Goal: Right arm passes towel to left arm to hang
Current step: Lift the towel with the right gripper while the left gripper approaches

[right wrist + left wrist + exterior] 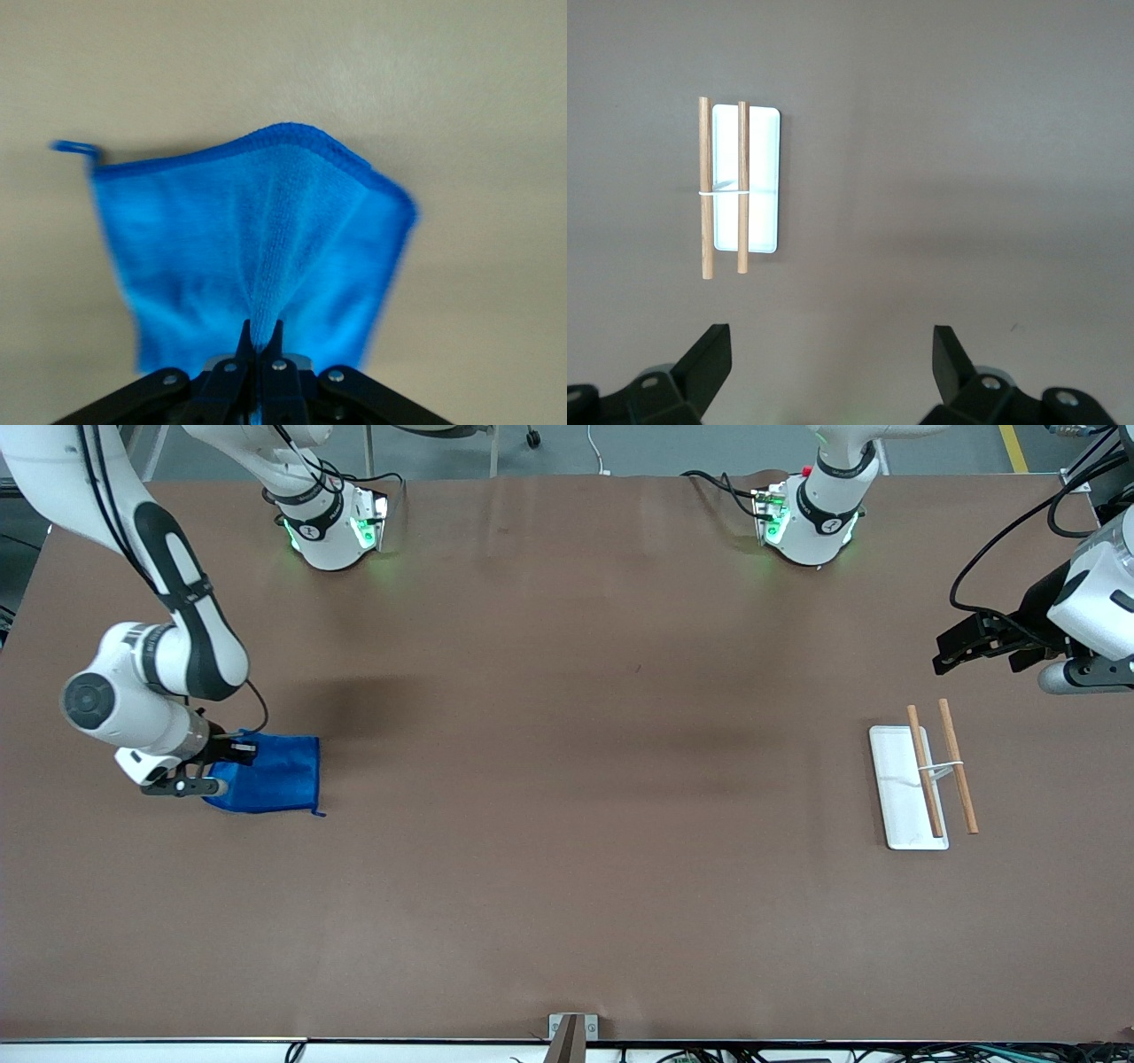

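At the right arm's end of the bench [567, 886], my right tool [262, 341] pinches the towel [270, 772]; my left tool [831, 359] waits wide.

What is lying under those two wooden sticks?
A white tray sits under one of the wooden sticks; the other lies over bare table. The strip of tray beneath the stick is hidden.
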### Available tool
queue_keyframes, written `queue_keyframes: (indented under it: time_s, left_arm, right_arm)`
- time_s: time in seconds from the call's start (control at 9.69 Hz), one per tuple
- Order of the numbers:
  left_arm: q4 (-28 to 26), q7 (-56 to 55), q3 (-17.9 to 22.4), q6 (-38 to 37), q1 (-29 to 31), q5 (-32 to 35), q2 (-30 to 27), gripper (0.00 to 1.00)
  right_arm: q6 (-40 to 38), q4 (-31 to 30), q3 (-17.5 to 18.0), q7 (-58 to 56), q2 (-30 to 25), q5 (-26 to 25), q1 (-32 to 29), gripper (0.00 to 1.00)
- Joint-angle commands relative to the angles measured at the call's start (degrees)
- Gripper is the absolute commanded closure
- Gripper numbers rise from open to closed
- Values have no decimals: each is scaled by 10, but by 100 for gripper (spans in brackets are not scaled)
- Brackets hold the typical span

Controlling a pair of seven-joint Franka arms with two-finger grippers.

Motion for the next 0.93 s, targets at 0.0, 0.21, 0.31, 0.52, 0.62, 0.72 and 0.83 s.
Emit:
queue_keyframes:
  time_s: [0.0, 0.21, 0.31, 0.52, 0.62, 0.72, 0.83]
  left_arm:
    - [-19, 2, -2, -3, -1, 4, 4, 0]
    - [-23, 2, -2, -3, -2, 4, 5, 0]
    - [-23, 2, -2, -3, -2, 4, 6, 0]
    - [-23, 2, -2, -1, -2, 4, 6, 0]
    - [-23, 2, -2, -1, -2, 3, 7, 0]
    - [-24, 2, -2, -1, -3, -2, 10, 0]
    - [-24, 2, -2, -1, -3, -12, 10, 0]
  right_arm:
    - [-76, 25, 12, 15, -46, 16, 23, 100]
    - [-141, 82, 44, 16, -47, 101, 27, 100]
    - [-162, 102, 67, 16, -48, 125, 29, 100]
    - [-158, 110, 124, 21, -56, 238, 29, 100]
    - [-154, 120, 152, 21, -56, 311, 30, 100]
    - [-137, 123, 176, 21, -57, 375, 30, 100]
    - [-108, 124, 207, 21, -55, 438, 30, 100]
